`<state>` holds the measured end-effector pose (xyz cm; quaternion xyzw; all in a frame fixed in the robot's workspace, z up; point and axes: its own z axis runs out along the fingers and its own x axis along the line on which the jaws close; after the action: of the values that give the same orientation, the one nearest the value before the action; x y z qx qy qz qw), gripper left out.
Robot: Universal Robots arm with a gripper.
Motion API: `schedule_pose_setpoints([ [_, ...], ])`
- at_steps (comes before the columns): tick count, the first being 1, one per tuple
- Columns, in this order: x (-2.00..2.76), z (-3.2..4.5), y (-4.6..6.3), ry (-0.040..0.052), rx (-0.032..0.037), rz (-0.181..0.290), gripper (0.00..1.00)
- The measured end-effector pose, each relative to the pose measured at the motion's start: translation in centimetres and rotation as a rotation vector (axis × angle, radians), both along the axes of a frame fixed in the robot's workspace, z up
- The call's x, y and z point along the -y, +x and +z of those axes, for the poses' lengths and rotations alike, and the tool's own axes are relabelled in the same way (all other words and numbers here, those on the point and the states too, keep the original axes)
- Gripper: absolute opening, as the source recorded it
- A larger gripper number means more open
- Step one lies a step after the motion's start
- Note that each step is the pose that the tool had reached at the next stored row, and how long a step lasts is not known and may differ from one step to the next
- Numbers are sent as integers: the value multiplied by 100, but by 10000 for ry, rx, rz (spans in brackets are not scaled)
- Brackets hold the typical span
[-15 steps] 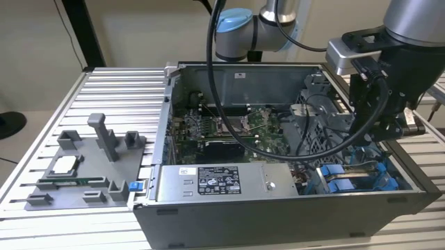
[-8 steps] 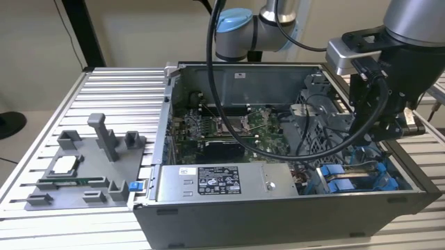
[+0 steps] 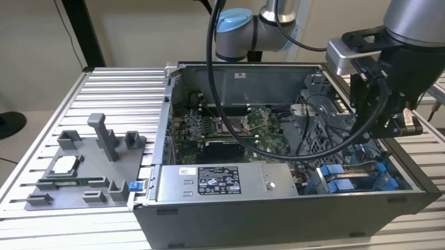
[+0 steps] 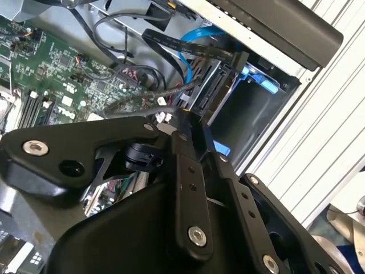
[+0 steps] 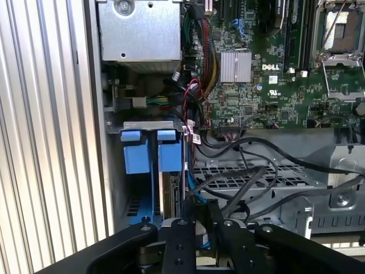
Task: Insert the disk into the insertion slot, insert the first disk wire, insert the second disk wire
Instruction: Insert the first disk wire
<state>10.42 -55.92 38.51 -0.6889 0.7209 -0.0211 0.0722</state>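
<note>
Setup: an open dark grey metal computer case [image 3: 278, 221] sat on the ribbed aluminium counter [image 3: 118, 88], to the right of centre in the exterior view. A grey plastic fixture plate [image 3: 83, 174] lay on the counter at lower left. Inside the case were a green motherboard [image 3: 222, 130] and a grey labelled power-supply box [image 3: 208, 182] along the near wall.

Arm: it entered from the upper right of the exterior view. The black two-finger tool [image 4: 190, 120] was lowered into the right end of the case, over the insertion slot [image 3: 358, 179], a grey perforated-metal bay with blue plastic rails at the lower right corner.

Tool state: in both wrist views the fingers [image 5: 182, 228] were drawn close together, with only a narrow gap between the tips. Whether anything was pinched there could not be told, as dark cables crossed just beyond the tips.

Disk: the flat silver hard drive in its bright blue carrier [image 4: 212, 85] stood on edge inside the slot. Its connector end faced the tool and sat just beyond the tips.

Wires: a flat black cable [image 4: 188, 47] ended in a connector at the upper corner of the disk's end. A thin blue cable [image 4: 194, 33] curved beside it. Two blue tabs [image 5: 137, 154] showed at the slot's mouth in the first wrist view.
</note>
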Motion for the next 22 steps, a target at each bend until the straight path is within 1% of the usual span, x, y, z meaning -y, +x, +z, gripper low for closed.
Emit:
schedule_pose_setpoints([
  [16,3,-7,1,45,0,-1,0],
  [19,27,-23,4,44,0,-15,0],
  [22,78,-39,12,44,0,-29,0],
])
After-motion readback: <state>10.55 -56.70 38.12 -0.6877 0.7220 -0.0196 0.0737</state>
